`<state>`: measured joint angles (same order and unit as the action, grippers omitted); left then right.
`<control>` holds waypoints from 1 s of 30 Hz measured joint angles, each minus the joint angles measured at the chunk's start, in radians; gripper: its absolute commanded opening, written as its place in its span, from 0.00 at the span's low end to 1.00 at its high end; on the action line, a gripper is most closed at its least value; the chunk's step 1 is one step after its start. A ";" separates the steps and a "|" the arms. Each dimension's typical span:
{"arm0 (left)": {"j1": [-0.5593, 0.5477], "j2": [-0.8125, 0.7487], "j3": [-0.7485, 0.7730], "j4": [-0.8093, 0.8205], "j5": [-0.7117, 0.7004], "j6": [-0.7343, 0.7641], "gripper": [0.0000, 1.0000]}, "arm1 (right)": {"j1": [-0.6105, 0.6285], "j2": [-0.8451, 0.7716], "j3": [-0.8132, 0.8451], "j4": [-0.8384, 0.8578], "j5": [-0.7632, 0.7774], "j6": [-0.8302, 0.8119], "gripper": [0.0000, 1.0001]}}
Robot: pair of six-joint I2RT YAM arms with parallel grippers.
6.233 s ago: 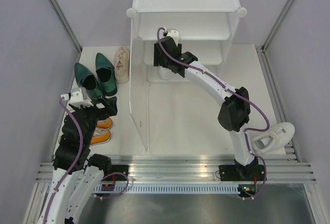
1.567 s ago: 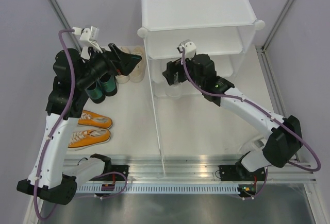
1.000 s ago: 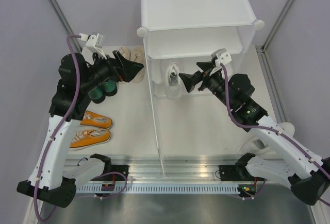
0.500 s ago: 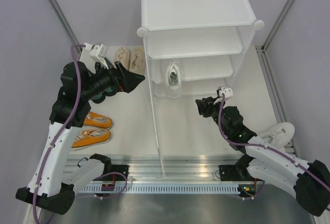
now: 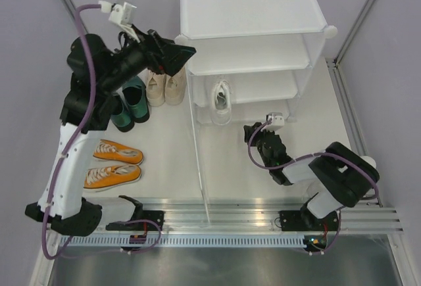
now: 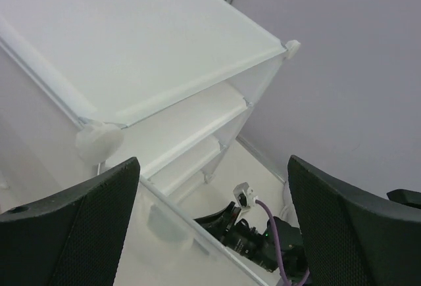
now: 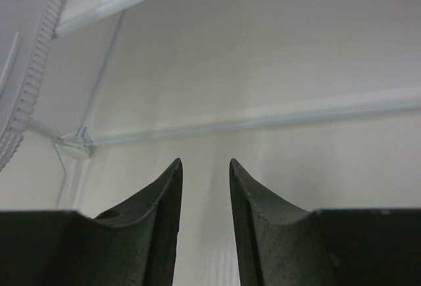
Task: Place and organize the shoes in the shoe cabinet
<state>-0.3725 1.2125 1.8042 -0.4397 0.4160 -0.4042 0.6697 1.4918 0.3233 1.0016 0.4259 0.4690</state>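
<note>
1. On a low tier of the shoe cabinet [image 5: 250, 10] a single white sneaker [image 5: 222, 97] stands alone. The other tiers in view are bare.
2. Most of the rest wait on the tabletop [image 5: 164, 161] left of the cabinet. The cream sneakers [image 5: 164, 87] are just beside its side panel, the green heels [image 5: 128, 102] are next to them, and the orange sneakers [image 5: 115, 164] are nearer the arm bases.
3. The left tool [image 5: 179, 57] hangs high by the cabinet's top front corner. Its jaws are spread wide with nothing between them. The cream pair lies below it, well apart.
4. The right tool [image 7: 205, 164] sits low in front of the cabinet on a folded arm. Only a narrow gap shows between its fingers, and that gap is empty. The shelved sneaker is beyond it, not touching.
5. Judgement: this looks like a pause between placements, with most shoes yet to go in.
6. A white shape [image 5: 370, 163] at the right arm's elbow may be the sneaker's mate. Fetching it calls for the right tool to open wider and swing back to that side. Alternatively, the left tool could descend onto the cream pair.
</note>
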 measured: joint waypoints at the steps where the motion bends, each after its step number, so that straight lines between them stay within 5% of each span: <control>1: -0.017 0.030 0.018 0.001 -0.007 0.005 0.95 | 0.000 0.041 0.002 0.042 0.003 0.003 0.39; 8: -0.062 0.180 0.036 -0.032 -0.072 0.065 0.95 | -0.006 0.210 0.011 0.224 0.026 0.008 0.39; 18: -0.070 0.169 0.016 -0.037 -0.124 0.122 0.94 | -0.036 0.367 0.129 0.270 0.015 -0.011 0.39; 30: -0.070 0.134 -0.056 -0.021 -0.178 0.130 0.93 | -0.072 0.111 0.199 0.299 -0.056 -0.126 0.40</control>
<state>-0.4427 1.3464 1.7477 -0.4606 0.2379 -0.2745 0.5972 1.6032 0.5224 1.3003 0.3702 0.3435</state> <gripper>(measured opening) 0.933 0.401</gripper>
